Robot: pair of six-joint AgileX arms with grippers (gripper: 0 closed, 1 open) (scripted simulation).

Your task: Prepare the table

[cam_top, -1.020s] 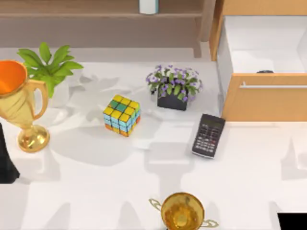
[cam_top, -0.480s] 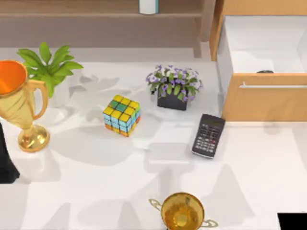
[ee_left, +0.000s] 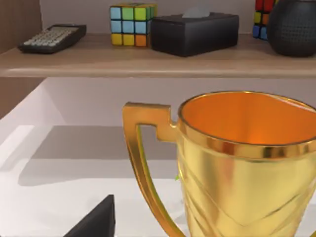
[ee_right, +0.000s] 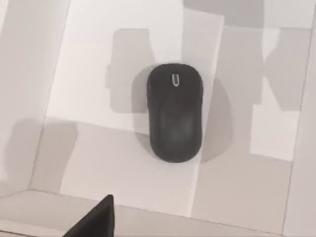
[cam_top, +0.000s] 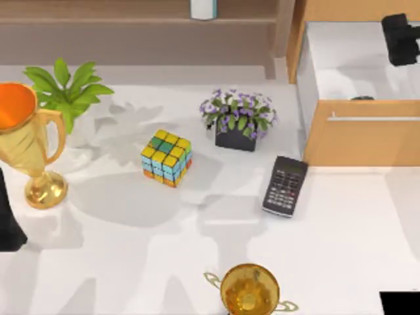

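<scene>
- The right claw [cam_top: 400,38] hangs over the open drawer [cam_top: 361,141]. I cannot tell if the claw is open or closed.
- A black mouse [ee_right: 175,112] lies flat on the drawer floor, right under the claw. I think the claw goes for it next.
- The mouse is round and smooth. If the claw pinches it off-centre, it may slip out or spin away.
- If the claw comes down too far, it may bump the drawer floor and press hard on the mouse.
- The drawer walls stand close around the claw. A crooked lift may knock the mouse against the front wall, and it may fall back in.
- The white worktop [cam_top: 131,262] lies below the claw and to its left, past the drawer front. That is where the mouse must likely go.
- The calculator [cam_top: 285,186] lies on the worktop just beyond the drawer front, on the claw's way out. The purple flower pot [cam_top: 237,119] stands a bit farther off. A low swing may push them.
- The cube [cam_top: 167,158] and the small gold cup [cam_top: 249,290] are well apart from the claw, so they seem safe.
- The left arm [cam_top: 8,220] is parked far across the worktop, beside the big gold cup [cam_top: 26,144]. A sudden move there may tip that cup.
</scene>
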